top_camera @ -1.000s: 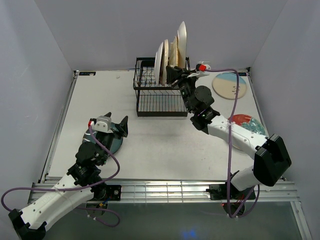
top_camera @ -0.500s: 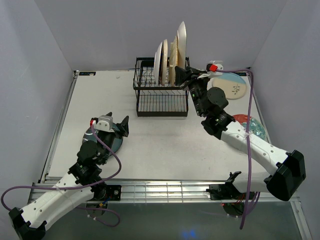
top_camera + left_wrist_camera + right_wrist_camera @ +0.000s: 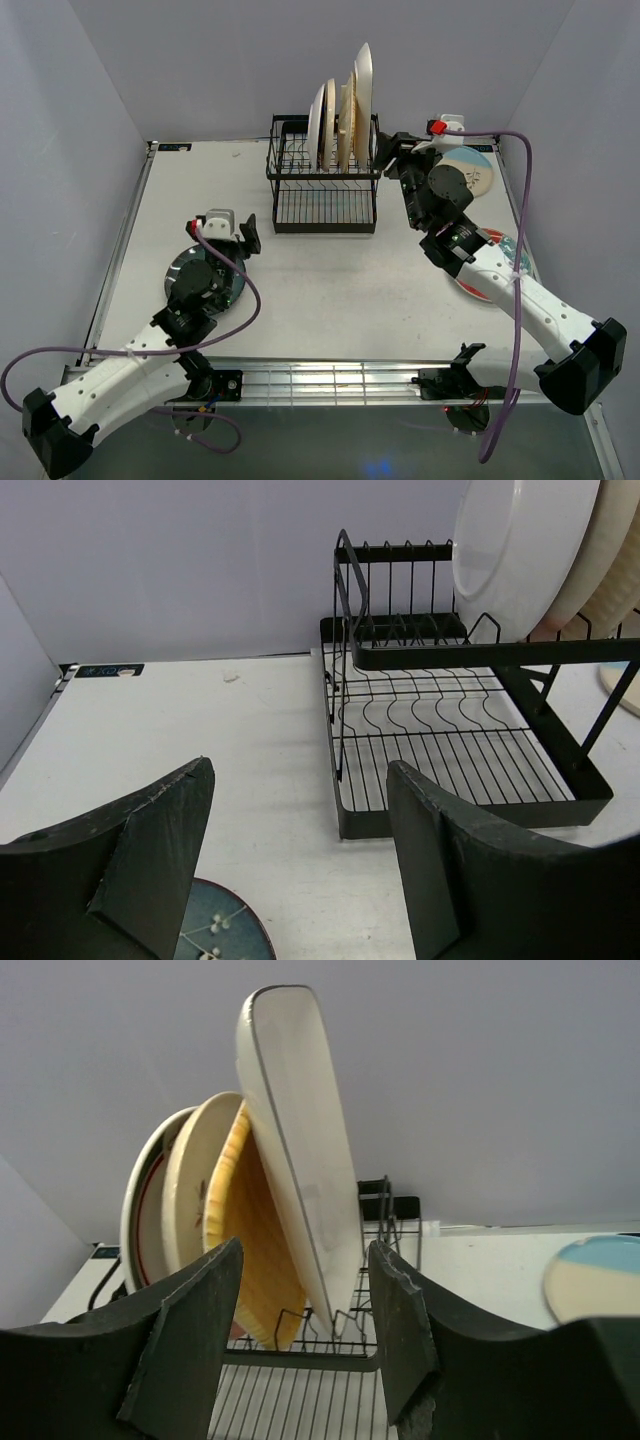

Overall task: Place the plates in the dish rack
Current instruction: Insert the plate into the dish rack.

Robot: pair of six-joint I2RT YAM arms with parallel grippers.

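Observation:
The black wire dish rack point(image 3: 322, 205) stands at the back centre. Several plates stand upright in its right half: white rounded-rectangle point(image 3: 364, 85), yellow woven point(image 3: 346, 125), cream-pink floral point(image 3: 331, 118) and white with a teal-red rim point(image 3: 317, 128). My right gripper point(image 3: 388, 152) is open and empty just right of the rack. In its wrist view point(image 3: 305, 1255) the white plate point(image 3: 300, 1140) is straight ahead. My left gripper point(image 3: 224, 236) is open and empty above the dark teal plate point(image 3: 232, 290). In its wrist view point(image 3: 300, 780) this plate point(image 3: 225, 930) lies below the left finger.
A cream-and-blue plate point(image 3: 478, 175) lies flat at the back right and also shows in the right wrist view point(image 3: 590, 1275). A red-teal floral plate point(image 3: 512, 252) lies under my right forearm, mostly hidden. The rack's left half point(image 3: 410, 630) holds no plates.
My right gripper has drawn back to the right, away from the plates in the rack. My left gripper has shifted a little toward the back over the teal plate.

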